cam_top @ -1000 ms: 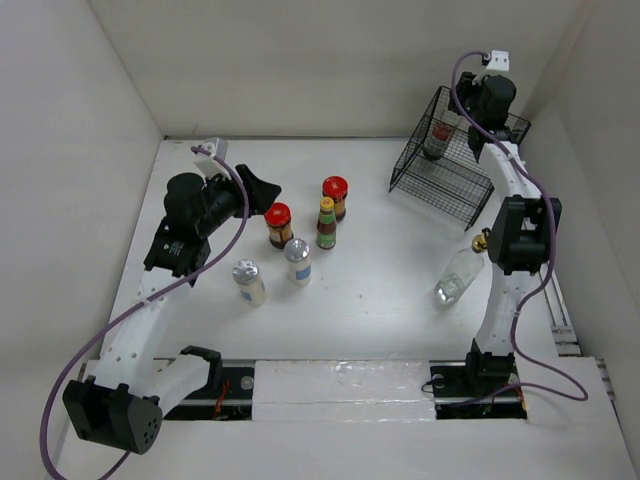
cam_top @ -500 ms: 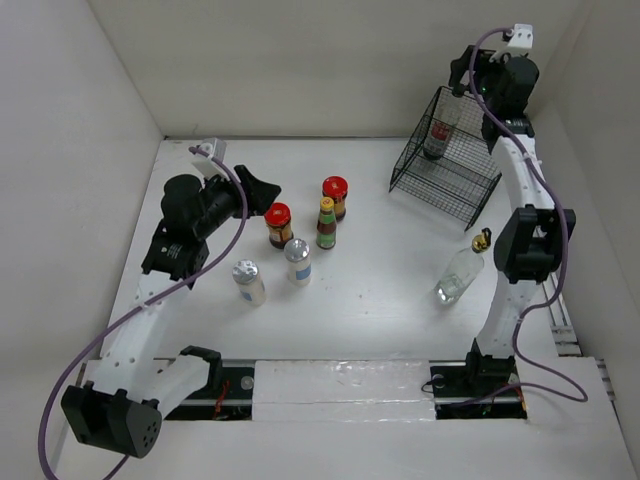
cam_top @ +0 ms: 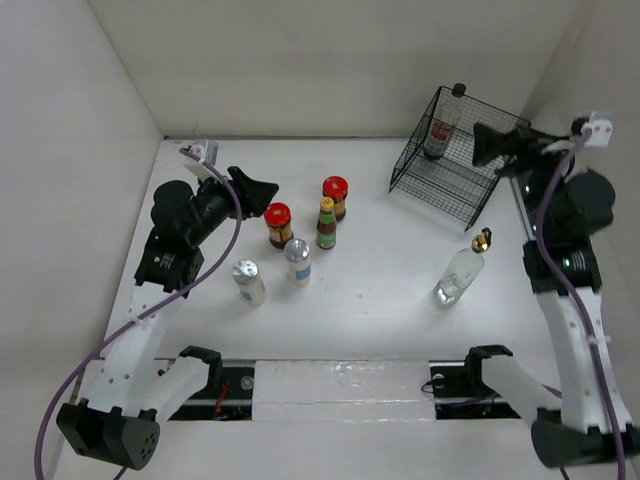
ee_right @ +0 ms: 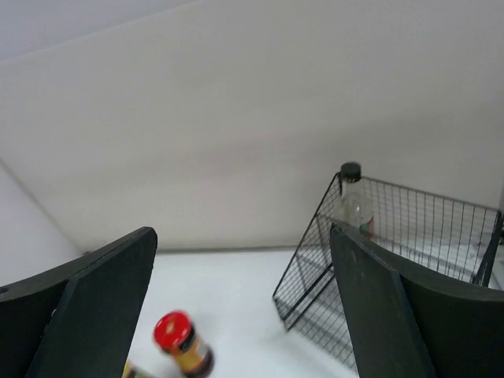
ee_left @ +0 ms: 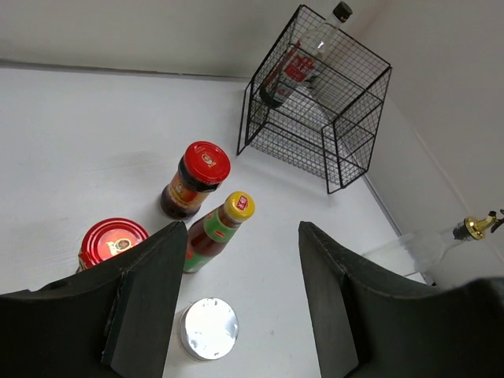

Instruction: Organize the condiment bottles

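White bench (cam_top: pixel 380 270) carries a tight cluster. The left claw (cam_top: pixel 262 190), partly open and empty, hovers beside the red-lidded dark glass jar (cam_top: pixel 279 224). It should probably centre below the lid, since the slim yellow-capped sauce bottle (cam_top: pixel 327 222) and silver-capped white shaker (cam_top: pixel 298 260) crowd it. The right claw (cam_top: pixel 482 146), spread wide and empty, hangs near the black wire rack (cam_top: pixel 440 180), which holds the black-capped clear bottle (cam_top: pixel 440 125).

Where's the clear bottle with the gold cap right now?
Top view, right side of the table: the clear bottle sits just on the near side of the wire rack.
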Controlling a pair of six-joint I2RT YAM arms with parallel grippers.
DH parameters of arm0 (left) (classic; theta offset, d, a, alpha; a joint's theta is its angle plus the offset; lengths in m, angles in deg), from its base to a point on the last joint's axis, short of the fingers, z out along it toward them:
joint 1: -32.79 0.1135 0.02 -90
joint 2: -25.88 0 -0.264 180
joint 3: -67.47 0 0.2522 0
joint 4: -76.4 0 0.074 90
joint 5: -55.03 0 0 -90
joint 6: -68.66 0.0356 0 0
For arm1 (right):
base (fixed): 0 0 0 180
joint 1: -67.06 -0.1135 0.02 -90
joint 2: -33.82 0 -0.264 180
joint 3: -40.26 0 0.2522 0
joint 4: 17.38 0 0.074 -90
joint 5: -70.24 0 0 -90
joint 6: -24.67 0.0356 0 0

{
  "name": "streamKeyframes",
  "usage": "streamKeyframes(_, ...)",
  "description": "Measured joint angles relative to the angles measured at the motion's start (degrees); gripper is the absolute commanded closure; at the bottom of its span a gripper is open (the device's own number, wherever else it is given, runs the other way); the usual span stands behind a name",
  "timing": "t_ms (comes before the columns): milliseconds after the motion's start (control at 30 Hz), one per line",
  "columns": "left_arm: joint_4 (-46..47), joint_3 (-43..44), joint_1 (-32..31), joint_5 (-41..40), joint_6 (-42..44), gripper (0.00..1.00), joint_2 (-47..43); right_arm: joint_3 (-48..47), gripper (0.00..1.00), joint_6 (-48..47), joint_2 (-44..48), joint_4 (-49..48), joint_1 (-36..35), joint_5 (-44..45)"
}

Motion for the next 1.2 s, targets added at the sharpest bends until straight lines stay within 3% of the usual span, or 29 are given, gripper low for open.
streamKeyframes(100, 0.0, 0.0, -0.4, 0.0, 0.0, 0.45, -1.0, 4.1, 0.03, 0.2, 10.6, 6.6, -4.3, 3.1)
streamKeyframes(300, 0.0, 0.0, -0.7, 0.0, -0.3, 0.45, -3.7, 4.4, 0.0, 0.1, 21.7, 27.3, -6.0, 14.7)
streamKeyframes(433, 0.1, 0.0, -0.7, 0.0, -0.5, 0.44, -4.8, 4.4, 0.0, 1.0, 24.2, 39.8, -6.0, 18.1)
streamKeyframes(633, 0.3, 0.0, -0.7, 0.0, -0.6, 0.44, -6.1, 11.5, 0.0, 3.0, 24.1, 49.9, -6.0, 15.1)
streamKeyframes(867, 0.4, 0.0, -1.1, 0.0, -0.7, 0.44, -6.3, 14.8, 0.0, 4.0, 23.8, 51.8, -6.0, 9.8)
streamKeyframes(967, 0.4, 0.0, -1.1, -0.1, -0.7, 0.44, -6.3, 16.3, 0.1, 3.9, 23.1, 50.4, -6.0, 8.7)
streamKeyframes(1200, 0.4, 0.0, -1.1, 0.0, -0.7, 0.44, -6.3, 19.9, 0.17, 3.5, 21.1, 47.1, -6.0, 8.2)
